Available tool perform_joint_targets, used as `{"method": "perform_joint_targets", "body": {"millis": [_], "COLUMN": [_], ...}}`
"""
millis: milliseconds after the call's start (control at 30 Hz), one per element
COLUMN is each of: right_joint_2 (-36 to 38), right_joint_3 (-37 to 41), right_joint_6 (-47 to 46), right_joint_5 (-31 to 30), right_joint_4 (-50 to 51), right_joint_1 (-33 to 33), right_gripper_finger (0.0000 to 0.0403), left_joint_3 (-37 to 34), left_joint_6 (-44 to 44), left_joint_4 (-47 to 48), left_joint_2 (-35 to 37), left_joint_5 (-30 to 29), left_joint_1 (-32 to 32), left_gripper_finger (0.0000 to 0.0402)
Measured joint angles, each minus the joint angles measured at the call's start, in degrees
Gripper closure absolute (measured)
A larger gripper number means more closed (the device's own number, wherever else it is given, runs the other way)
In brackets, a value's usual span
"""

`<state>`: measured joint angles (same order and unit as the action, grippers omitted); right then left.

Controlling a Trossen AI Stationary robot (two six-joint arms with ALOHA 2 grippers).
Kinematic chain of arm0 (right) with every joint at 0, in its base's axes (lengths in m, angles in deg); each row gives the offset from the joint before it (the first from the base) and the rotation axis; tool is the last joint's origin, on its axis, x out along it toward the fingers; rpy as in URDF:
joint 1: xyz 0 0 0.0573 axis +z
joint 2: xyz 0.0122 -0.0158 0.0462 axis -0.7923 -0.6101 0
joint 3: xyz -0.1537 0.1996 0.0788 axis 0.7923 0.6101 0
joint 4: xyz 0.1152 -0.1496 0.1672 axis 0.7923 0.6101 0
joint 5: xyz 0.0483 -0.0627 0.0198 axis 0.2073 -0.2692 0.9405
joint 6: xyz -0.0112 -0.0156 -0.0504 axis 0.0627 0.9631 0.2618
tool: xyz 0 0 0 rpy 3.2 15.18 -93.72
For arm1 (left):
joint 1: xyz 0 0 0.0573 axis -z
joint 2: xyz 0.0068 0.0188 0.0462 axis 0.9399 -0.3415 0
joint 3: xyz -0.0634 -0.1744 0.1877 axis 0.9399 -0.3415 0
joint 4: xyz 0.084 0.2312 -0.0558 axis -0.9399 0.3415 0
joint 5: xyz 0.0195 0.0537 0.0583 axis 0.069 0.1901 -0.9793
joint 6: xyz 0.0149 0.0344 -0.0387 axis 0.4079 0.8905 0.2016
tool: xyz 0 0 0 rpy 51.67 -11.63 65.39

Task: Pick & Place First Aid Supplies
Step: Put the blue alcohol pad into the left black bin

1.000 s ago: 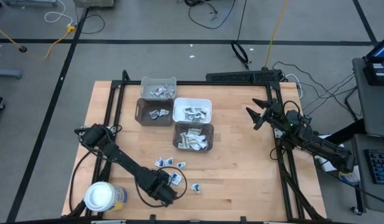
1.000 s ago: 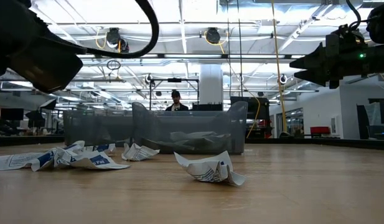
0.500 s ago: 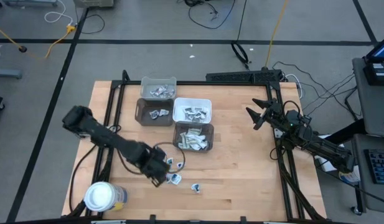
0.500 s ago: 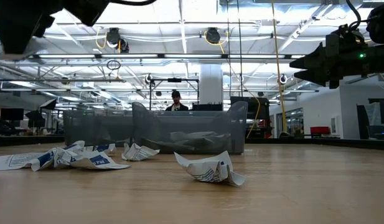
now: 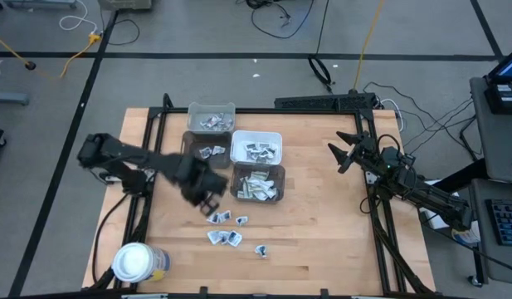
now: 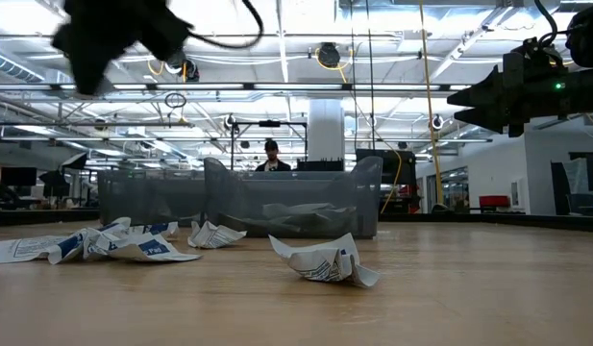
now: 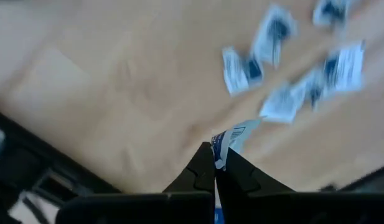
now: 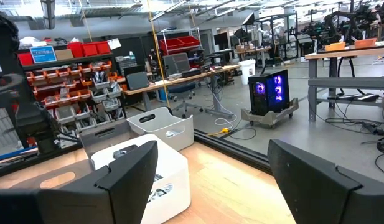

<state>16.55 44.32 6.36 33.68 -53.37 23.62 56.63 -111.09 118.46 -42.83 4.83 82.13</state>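
Left claw (image 5: 207,196) was clenched on one white-and-blue packet (image 7: 232,137), pinched between its fingertips (image 7: 203,163) in the left wrist view. In the high view that claw sat left of centre of the frame, above the wooden tabletop (image 5: 322,241), just left of the lower grey bin (image 5: 258,183); the left arm reached in from the left edge of the tabletop. In the low view it showed blurred at upper left (image 6: 109,38), well off the surface.

Loose packets (image 5: 225,237) lay scattered on the tabletop below centre of the high view, just below the left claw; one more packet (image 5: 261,250) lay a bit to their right. Low view showed crumpled ones at lower left (image 6: 94,245) and one at lower centre (image 6: 325,261).

Four bins clustered at upper centre of the high view: a grey top bin (image 5: 211,116), a dark grey bin (image 5: 204,151), a white bin (image 5: 256,147), and the lower grey one, all holding packets.

White-lidded jar (image 5: 135,262) stood at lower left.

Right claw (image 5: 342,154) waited released, fingers wide apart, at right of centre, holding nothing.

A person (image 6: 271,154) stood far behind the bins in the low view.
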Motion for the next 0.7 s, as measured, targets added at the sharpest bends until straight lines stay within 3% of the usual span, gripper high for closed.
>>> {"method": "perform_joint_targets", "body": {"millis": [433,700], "right_joint_2": [-0.02,0.0], "right_joint_3": [0.01,0.0], "right_joint_6": [0.0,0.0], "right_joint_5": [0.0,0.0], "right_joint_4": [0.02,0.02], "right_joint_1": [0.0,0.0], "right_gripper_finger": [0.0105,0.0105], "left_joint_3": [0.02,0.02], "left_joint_6": [24.36,34.72], "left_joint_4": [0.17,0.27], "left_joint_2": [0.04,0.04], "left_joint_5": [-0.46,-2.57], "left_joint_1": [-31.46,-48.38], "left_gripper_finger": [0.0401,0.0401]}}
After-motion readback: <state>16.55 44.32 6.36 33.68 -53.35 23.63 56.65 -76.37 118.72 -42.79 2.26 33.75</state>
